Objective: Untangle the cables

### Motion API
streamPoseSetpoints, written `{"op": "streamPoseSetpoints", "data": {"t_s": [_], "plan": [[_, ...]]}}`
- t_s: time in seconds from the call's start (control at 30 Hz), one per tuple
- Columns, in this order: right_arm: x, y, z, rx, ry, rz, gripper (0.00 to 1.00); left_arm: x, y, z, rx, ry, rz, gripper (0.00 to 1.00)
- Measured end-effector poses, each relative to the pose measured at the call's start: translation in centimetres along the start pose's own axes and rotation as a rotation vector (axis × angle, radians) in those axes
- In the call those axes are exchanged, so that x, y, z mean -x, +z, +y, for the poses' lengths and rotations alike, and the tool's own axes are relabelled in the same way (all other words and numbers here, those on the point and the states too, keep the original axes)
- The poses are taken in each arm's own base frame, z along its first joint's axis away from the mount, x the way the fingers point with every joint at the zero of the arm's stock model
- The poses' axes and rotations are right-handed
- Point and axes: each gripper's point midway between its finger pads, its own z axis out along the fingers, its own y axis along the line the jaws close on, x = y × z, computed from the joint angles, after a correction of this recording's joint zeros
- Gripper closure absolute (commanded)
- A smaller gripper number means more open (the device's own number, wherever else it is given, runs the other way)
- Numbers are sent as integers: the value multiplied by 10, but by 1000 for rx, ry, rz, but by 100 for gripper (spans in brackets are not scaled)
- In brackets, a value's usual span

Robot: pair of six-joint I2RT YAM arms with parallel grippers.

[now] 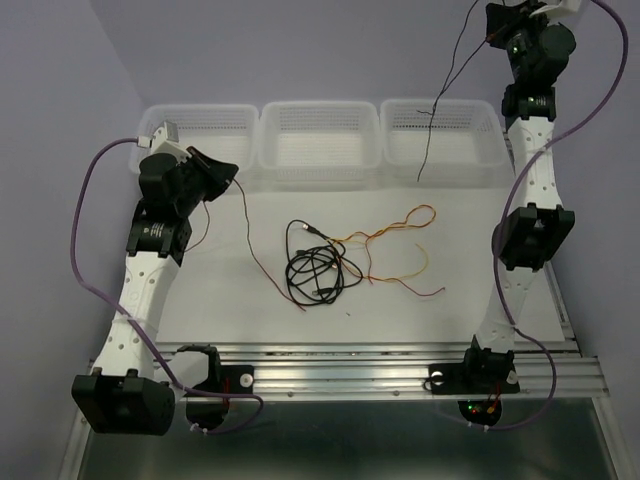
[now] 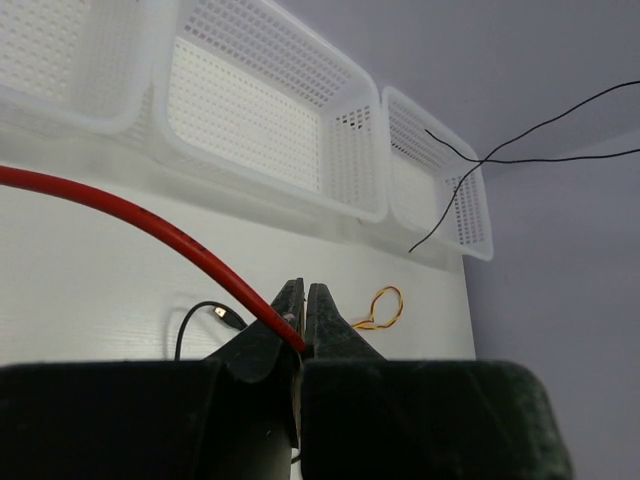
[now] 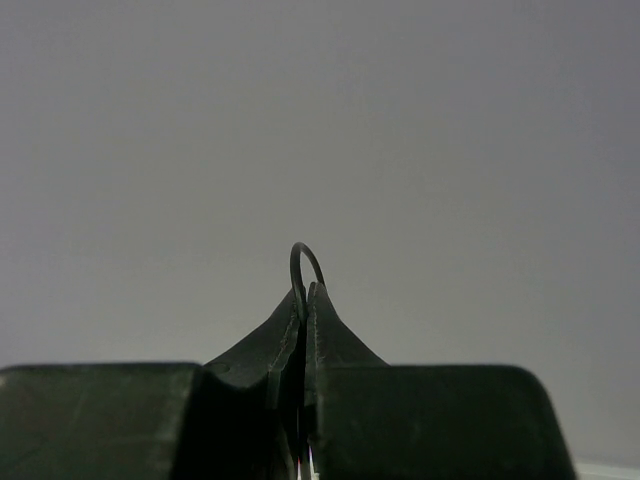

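Because every strand is thin, light and limp, the cables are judged to have little stiffness of their own. They should follow any pull, slide readily on the smooth white worktop [image 1: 230, 310], and cinch at their crossings if drawn fast.

Findings, task items:
- Black strand [image 1: 432, 120]: it hangs doubled below the right end effector [image 3: 305, 292], which is raised high and clenched on a small loop of it. Its free end dangles above the rightmost basket, clear of the heap.
- Black coil [image 1: 315, 272]: it lies on the worktop ahead of and to the right of the left end effector [image 2: 303, 318], wound in several overlapping turns. Whether it joins the raised strand cannot be told.
- Dark red cable [image 2: 150, 225]: it is pinched at the tips of the left end effector and trails down towards the coil's edge. Whether it threads through the coil cannot be told.
- Yellow/orange cable [image 1: 405, 222]: it lies beyond the coil, crossing other strands.
- Plug [image 2: 225, 316]: it lies just ahead of the left end effector. Free ends like this, away from the crossings, are judged the best places to grip.

Findings, surroundings:
- Three white baskets [image 1: 320, 172] line the far edge beyond the left end effector, and lifted slack could snag on their rims.
- Purple cables [image 1: 79, 225] loop beside each arm.
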Motion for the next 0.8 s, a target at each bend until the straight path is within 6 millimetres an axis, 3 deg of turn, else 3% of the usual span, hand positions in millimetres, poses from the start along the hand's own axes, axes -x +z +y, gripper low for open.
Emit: {"op": "streamPoseSetpoints", "data": {"t_s": [0.2, 0.5, 0.7, 0.8], "plan": [[-42, 9, -38, -114, -19, 0, 99, -6, 7, 6, 8, 6, 12, 100], [-158, 0, -81, -355, -45, 116, 99, -10, 12, 10, 16, 11, 22, 100], [-254, -42, -107, -499, -45, 264, 99, -15, 13, 16, 28, 12, 32, 100], [-293, -67, -125, -578, -53, 338, 88, -15, 13, 16, 30, 15, 31, 100]]}}
